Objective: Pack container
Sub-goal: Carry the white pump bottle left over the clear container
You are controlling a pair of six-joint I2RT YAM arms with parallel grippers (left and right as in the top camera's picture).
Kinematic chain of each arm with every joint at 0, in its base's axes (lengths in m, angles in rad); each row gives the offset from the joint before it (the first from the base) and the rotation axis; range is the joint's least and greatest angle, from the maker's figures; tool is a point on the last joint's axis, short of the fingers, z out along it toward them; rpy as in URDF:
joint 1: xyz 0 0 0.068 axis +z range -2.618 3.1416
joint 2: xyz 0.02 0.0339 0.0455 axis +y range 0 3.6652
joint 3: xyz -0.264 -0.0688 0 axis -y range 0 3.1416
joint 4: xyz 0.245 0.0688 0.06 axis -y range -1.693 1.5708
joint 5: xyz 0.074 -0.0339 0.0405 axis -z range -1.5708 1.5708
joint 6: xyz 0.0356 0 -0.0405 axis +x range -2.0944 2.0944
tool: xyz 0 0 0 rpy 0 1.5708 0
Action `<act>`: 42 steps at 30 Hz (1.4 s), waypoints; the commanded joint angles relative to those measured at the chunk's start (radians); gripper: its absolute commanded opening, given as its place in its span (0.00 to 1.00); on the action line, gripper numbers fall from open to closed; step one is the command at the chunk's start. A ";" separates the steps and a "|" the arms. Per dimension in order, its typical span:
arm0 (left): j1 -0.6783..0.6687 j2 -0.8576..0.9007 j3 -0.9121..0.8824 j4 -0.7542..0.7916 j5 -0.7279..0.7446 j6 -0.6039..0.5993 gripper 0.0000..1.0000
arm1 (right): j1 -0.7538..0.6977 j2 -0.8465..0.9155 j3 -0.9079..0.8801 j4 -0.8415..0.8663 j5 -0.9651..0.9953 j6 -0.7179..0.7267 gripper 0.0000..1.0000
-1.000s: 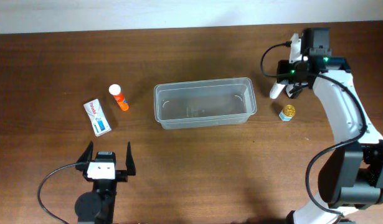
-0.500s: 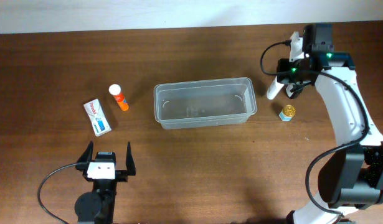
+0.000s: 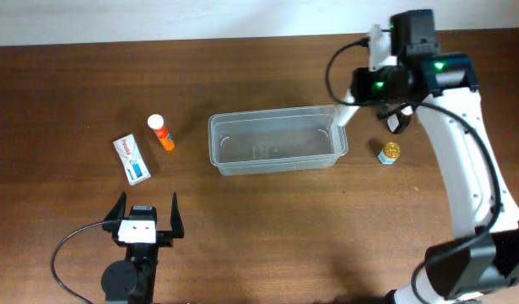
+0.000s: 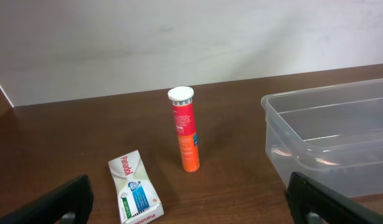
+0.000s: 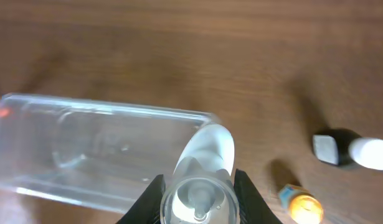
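Observation:
The clear plastic container point(image 3: 276, 139) lies at the table's middle and looks empty; it also shows in the right wrist view point(image 5: 85, 143) and the left wrist view point(image 4: 331, 134). My right gripper point(image 3: 358, 100) is shut on a white bottle point(image 3: 347, 115) with a clear cap, holding it over the container's right end. In the right wrist view the jaws point(image 5: 198, 198) clasp this bottle point(image 5: 207, 152) above the container's corner. My left gripper point(image 3: 145, 221) is open and empty near the front edge, its fingers low in its wrist view point(image 4: 191, 214).
An orange tube with a white cap point(image 3: 161, 133) and a white and blue box point(image 3: 132, 159) lie left of the container. A small gold-lidded bottle point(image 3: 390, 153) and a black and white item point(image 5: 350, 149) lie right of it.
My right gripper has moved left with the white bottle, from beside the container's right side to over its right end. The left arm has not moved.

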 commanded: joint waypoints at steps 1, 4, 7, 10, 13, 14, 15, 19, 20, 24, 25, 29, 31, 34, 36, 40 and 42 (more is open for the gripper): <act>0.005 -0.008 -0.002 -0.005 -0.006 0.016 0.99 | 0.050 -0.036 0.028 -0.011 0.045 0.000 0.21; 0.005 -0.008 -0.002 -0.005 -0.006 0.016 0.99 | 0.076 -0.035 0.027 -0.031 0.073 -0.036 0.21; 0.005 -0.008 -0.002 -0.005 -0.006 0.016 0.99 | 0.097 -0.033 0.026 -0.040 0.074 -0.091 0.20; 0.005 -0.008 -0.002 -0.005 -0.006 0.016 0.99 | 0.103 -0.031 0.017 -0.043 0.079 -0.140 0.18; 0.005 -0.008 -0.002 -0.005 -0.006 0.016 0.99 | 0.103 -0.024 -0.004 -0.044 0.080 -0.183 0.18; 0.005 -0.008 -0.002 -0.005 -0.006 0.016 0.99 | 0.103 -0.019 -0.011 -0.044 0.080 -0.196 0.19; 0.005 -0.008 -0.002 -0.005 -0.006 0.016 0.99 | 0.103 -0.012 -0.019 -0.043 0.080 -0.207 0.18; 0.005 -0.008 -0.002 -0.005 -0.006 0.016 0.99 | 0.103 0.021 -0.031 -0.024 0.080 -0.209 0.19; 0.005 -0.008 -0.002 -0.005 -0.006 0.016 0.99 | 0.103 0.031 -0.031 -0.022 0.080 -0.209 0.18; 0.005 -0.008 -0.002 -0.005 -0.006 0.016 1.00 | 0.103 0.056 -0.031 -0.007 0.067 -0.208 0.19; 0.005 -0.008 -0.002 -0.005 -0.006 0.016 1.00 | 0.103 0.064 -0.031 -0.002 0.060 -0.208 0.19; 0.005 -0.008 -0.002 -0.005 -0.006 0.016 0.99 | 0.103 0.094 -0.031 0.019 0.054 -0.205 0.19; 0.005 -0.008 -0.002 -0.005 -0.006 0.016 0.99 | 0.103 0.107 -0.031 0.024 0.053 -0.205 0.19; 0.005 -0.008 -0.002 -0.005 -0.005 0.016 0.99 | 0.103 0.128 -0.031 0.035 0.053 -0.205 0.19; 0.005 -0.008 -0.002 -0.005 -0.006 0.016 0.99 | 0.103 0.142 -0.031 0.043 0.053 -0.205 0.19; 0.005 -0.008 -0.002 -0.005 -0.006 0.016 0.99 | 0.102 0.171 -0.031 0.047 0.053 -0.205 0.20; 0.005 -0.008 -0.002 -0.005 -0.006 0.016 0.99 | 0.102 0.184 -0.031 0.049 0.053 -0.204 0.19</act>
